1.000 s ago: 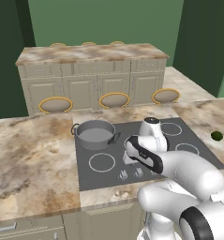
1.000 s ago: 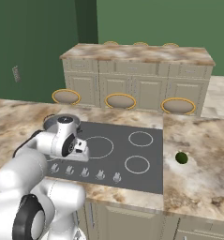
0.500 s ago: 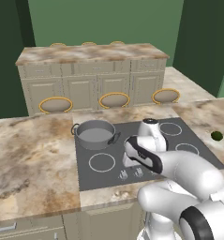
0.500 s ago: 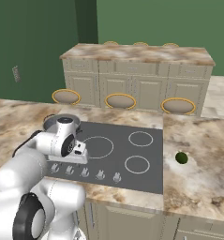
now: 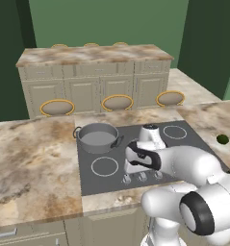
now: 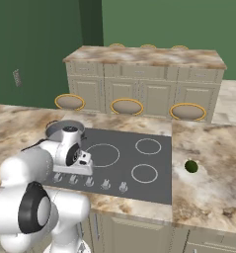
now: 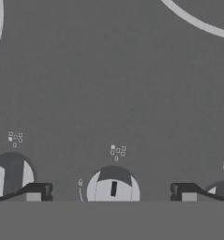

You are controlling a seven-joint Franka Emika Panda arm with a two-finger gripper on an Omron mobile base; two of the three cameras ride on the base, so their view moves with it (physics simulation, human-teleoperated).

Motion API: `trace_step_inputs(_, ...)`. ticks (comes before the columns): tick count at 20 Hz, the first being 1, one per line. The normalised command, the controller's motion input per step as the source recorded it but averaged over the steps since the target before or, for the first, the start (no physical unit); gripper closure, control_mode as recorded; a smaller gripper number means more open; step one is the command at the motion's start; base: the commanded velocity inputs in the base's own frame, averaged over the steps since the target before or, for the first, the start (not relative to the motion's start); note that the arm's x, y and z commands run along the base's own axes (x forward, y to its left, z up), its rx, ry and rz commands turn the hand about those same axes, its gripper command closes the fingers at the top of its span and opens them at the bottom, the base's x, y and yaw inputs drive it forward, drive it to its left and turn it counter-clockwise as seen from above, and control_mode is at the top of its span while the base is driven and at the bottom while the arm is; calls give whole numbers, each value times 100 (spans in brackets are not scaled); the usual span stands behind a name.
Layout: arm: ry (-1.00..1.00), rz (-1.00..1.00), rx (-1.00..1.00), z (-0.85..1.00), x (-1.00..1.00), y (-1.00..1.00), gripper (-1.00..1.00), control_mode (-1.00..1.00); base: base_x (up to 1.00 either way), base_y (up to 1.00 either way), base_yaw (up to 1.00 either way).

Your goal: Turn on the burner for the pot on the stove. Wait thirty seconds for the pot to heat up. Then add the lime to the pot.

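The gripper was spread wide over a stove knob, empty. The pot sat at the stove's far-left corner. Turning a neighbouring knob would likely leave it cold.

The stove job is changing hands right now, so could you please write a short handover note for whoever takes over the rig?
Gripper: jaws open, straddling one silver knob in the stove's front row, not yet closed on it.
Pot: on the stove's far left ring.
Lime: on the marble counter right of the stove, untouched.
Done: hand lined up over the knob.
Left: grip and turn the knob, wait thirty seconds, then drop the lime into the pot.
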Motion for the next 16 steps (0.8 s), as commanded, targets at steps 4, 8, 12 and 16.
trace_step_inputs(4,2,0,0,-46,-6,0,-100,-100,0,0,0)
trace_step_inputs(8,0,0,0,-36,-10,0,-100,-100,0,0,0)
trace_step_inputs(12,0,0,0,-9,-2,0,-100,-100,0,0,0)
trace_step_inputs(16,0,0,0,0,0,0,100,-100,0,0,0)
